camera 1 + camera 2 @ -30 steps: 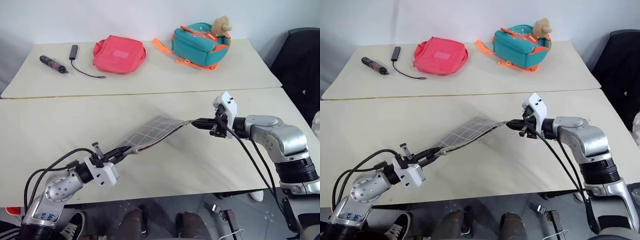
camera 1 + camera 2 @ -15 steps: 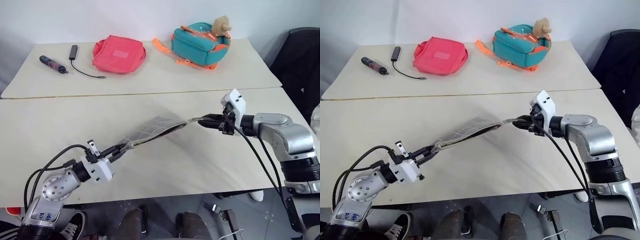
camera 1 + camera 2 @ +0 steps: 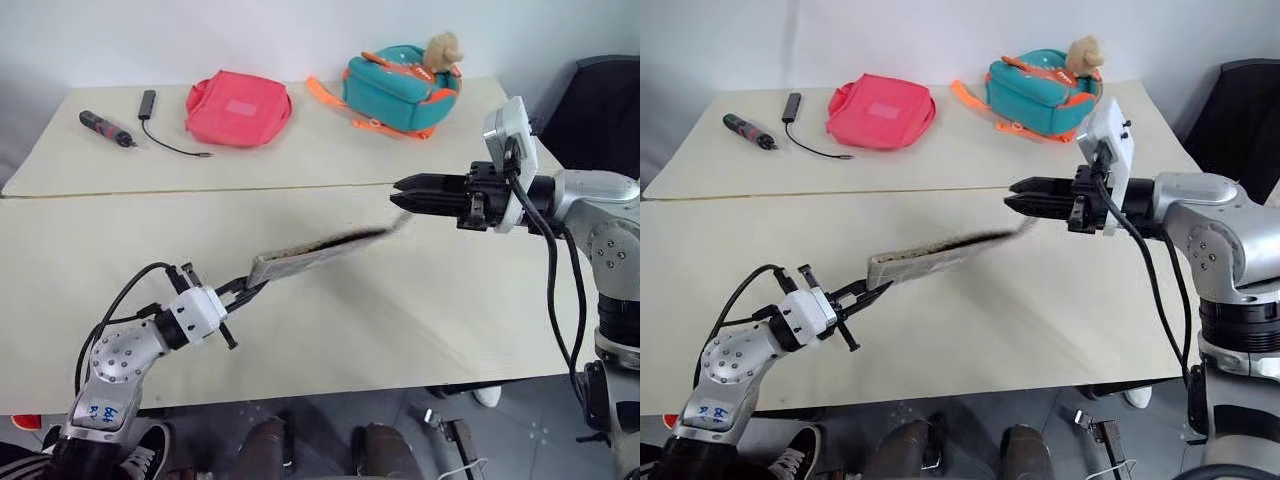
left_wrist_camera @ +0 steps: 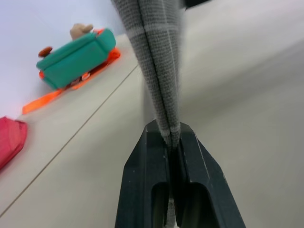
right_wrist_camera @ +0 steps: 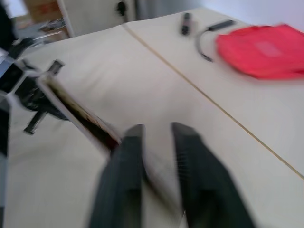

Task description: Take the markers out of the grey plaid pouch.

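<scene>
My left gripper [image 3: 245, 290] is shut on the near end of the grey plaid pouch [image 3: 320, 248]. In the left wrist view its fingers [image 4: 190, 156] pinch the fabric edge. The pouch stands on edge above the table, and its blurred far end [image 3: 405, 222] hangs free. My right gripper [image 3: 395, 195] hovers just above that far end, pointing left. Its fingers are drawn close together with nothing visible between them. The markers are hidden.
A pink-red pouch [image 3: 238, 107], a teal-orange backpack [image 3: 400, 88] and a dark tool with a cable [image 3: 105, 127] lie on the far table. A seam [image 3: 250, 189] divides the two tables. A black chair [image 3: 600, 110] stands at the right.
My right gripper let go of the pouch's far end and rose above it. My left wrist rolled and turned the pouch on edge.
</scene>
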Controlling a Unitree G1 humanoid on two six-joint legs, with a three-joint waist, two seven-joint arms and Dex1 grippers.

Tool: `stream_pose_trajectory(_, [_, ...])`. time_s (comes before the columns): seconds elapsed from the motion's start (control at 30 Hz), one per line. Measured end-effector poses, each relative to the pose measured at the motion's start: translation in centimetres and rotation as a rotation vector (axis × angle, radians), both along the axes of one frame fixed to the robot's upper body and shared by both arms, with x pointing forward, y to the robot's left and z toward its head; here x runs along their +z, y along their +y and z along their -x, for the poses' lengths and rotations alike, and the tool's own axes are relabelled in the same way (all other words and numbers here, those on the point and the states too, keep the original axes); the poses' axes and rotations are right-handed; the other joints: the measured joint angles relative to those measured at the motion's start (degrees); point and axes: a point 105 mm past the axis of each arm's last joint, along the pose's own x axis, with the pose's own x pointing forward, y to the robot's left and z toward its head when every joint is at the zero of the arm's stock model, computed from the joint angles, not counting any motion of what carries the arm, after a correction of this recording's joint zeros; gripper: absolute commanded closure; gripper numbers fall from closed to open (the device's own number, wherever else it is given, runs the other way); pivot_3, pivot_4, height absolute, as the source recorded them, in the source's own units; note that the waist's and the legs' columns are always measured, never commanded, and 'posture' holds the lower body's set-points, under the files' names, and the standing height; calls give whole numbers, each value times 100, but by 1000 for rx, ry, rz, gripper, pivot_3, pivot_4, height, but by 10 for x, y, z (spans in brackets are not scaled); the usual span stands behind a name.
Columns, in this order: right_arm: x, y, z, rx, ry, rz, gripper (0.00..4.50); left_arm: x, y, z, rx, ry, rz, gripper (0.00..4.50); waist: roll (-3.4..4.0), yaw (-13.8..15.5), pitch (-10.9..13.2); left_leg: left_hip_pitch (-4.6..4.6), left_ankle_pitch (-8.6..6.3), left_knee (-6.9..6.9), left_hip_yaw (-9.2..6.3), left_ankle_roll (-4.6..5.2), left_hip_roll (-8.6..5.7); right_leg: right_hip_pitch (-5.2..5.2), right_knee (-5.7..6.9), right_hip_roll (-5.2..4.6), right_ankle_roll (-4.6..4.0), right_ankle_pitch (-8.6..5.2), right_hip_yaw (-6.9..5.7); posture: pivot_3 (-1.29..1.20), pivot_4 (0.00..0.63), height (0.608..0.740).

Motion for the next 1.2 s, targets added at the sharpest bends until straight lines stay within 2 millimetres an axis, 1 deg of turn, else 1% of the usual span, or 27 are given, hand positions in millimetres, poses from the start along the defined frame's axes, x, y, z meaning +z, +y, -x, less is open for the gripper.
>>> stream_pose_trajectory(0.07, [-8, 13, 0, 33, 12, 19, 4472, 1, -5, -1, -24, 5, 2, 4500, 0, -2, 0, -1, 1, 2, 1, 1, -3, 0, 0, -1, 3, 2, 0, 0, 150, 740])
stream_pose_trajectory(0.17, [-24, 21, -1, 50, -9, 102, 4472, 0, -11, 0, -55, 10, -1, 4500, 0, 11, 0, -1, 0, 3, 1, 1, -5, 0, 0, -1, 5, 3, 0, 0, 150, 740])
stream_pose_trajectory(0.3, [-36, 14, 0, 55, -6, 151, 4472, -1, -13, -1, -53, 17, 13, 4500, 0, 22, 0, -1, 1, 6, 1, 2, -4, 1, 1, 1, 6, 3, 0, 0, 150, 740])
stream_pose_trajectory(0.53, [-40, 15, 1, 80, -42, 193, 4472, 1, -18, 2, -62, 11, 28, 4500, -1, -1, 0, -1, 1, 9, 1, 1, -2, 3, 1, 2, 6, 3, 0, 0, 150, 740])
stream_pose_trajectory(0.8, [-71, 15, -5, 76, -117, 359, 4472, -1, -20, 2, -63, 17, 35, 4500, -1, 0, 0, -1, 2, 12, 1, 1, -3, 4, 2, 2, 6, 3, 0, 0, 150, 740])
stream_pose_trajectory(0.9, [-69, 15, -6, 74, -135, 362, 4472, -1, -22, 2, -66, 18, 41, 4500, -1, 1, 0, -1, 2, 15, -1, 1, -3, 7, 2, 2, 6, 3, -2, 0, 150, 740])
stream_pose_trajectory(1.0, [-63, 16, -8, 72, -145, 342, 4472, -1, -22, 2, -67, 15, 39, 4500, -1, 2, 0, -1, 2, 16, -1, 1, -3, 8, 2, 2, 6, 3, -3, 0, 150, 740])
stream_pose_trajectory(1.07, [-62, 14, -9, 70, -184, 374, 4472, 0, -23, 1, -68, 13, 39, 4500, -1, 12, 0, -1, 2, 17, -2, 1, -4, 9, 1, 1, 6, 3, -4, 0, 150, 740])
stream_pose_trajectory(1.13, [-66, 14, -10, 74, -221, 426, 4472, 0, -24, 1, -75, 18, 40, 4500, -1, 13, 0, 0, 2, 17, -2, 1, -4, 9, 1, 2, 6, 3, -4, 0, 150, 740])
stream_pose_trajectory(1.2, [-78, 23, -9, 105, -230, 471, 4472, 0, -30, -1, -91, 35, 61, 4500, -1, 8, 0, 0, 2, 18, -2, 1, -3, 9, 2, 3, 6, 3, -4, 0, 150, 740])
